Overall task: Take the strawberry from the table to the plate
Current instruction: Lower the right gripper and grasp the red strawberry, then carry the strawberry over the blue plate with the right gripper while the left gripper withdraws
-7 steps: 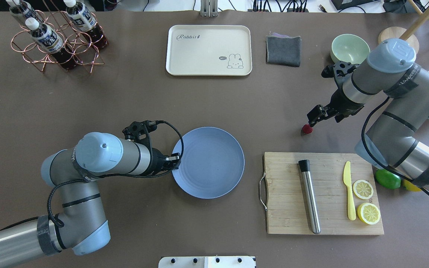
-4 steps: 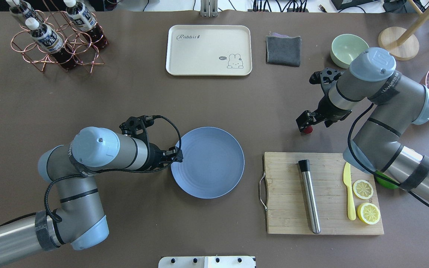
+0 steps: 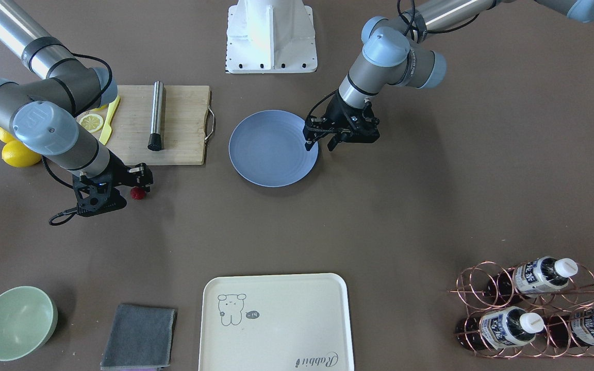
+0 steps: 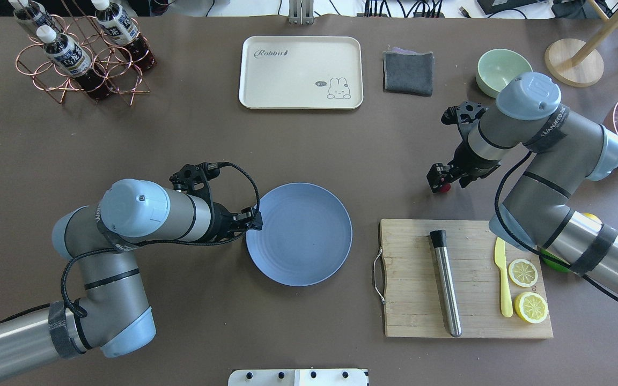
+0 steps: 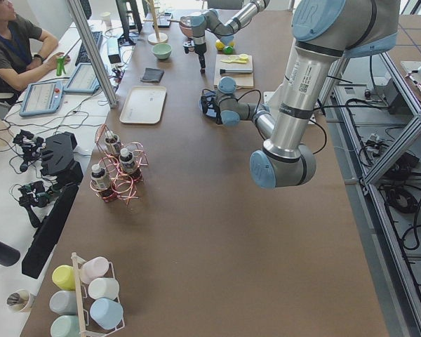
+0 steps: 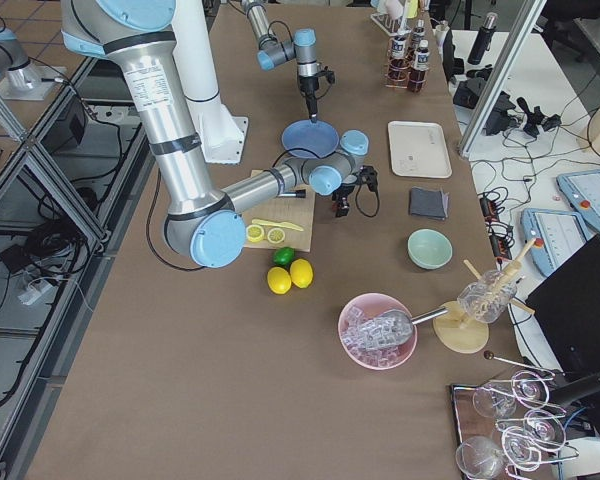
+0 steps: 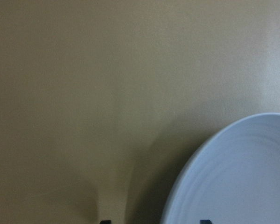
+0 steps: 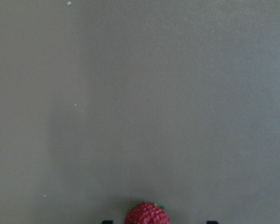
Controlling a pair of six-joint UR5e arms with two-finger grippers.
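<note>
The strawberry (image 4: pixel 444 187) is a small dark-red berry lying on the brown table (image 4: pixel 180 139), just beyond the cutting board's far edge. My right gripper (image 4: pixel 440 184) hangs over it, open. The right wrist view shows the strawberry (image 8: pixel 148 214) midway between the two fingertips at the bottom edge. From the front the strawberry (image 3: pixel 137 192) sits at the right gripper's (image 3: pixel 139 186) tip. The light-blue plate (image 4: pixel 309 241) lies empty at mid table. My left gripper (image 4: pixel 254 220) is open at the plate's left rim (image 7: pixel 210 154), one finger over the plate (image 3: pixel 271 154), the other outside it.
A wooden cutting board (image 4: pixel 411 300) holds a metal muddler (image 4: pixel 446 284), a yellow knife (image 4: pixel 502 273) and two lemon halves (image 4: pixel 523 272). At the back are a cream tray (image 4: pixel 301 72), a grey cloth (image 4: pixel 409 73), a green bowl (image 4: pixel 497 67) and a bottle rack (image 4: pixel 78 48).
My right gripper has moved left and down until it stands over the strawberry. The left gripper has shifted a little farther back along the plate's rim.
</note>
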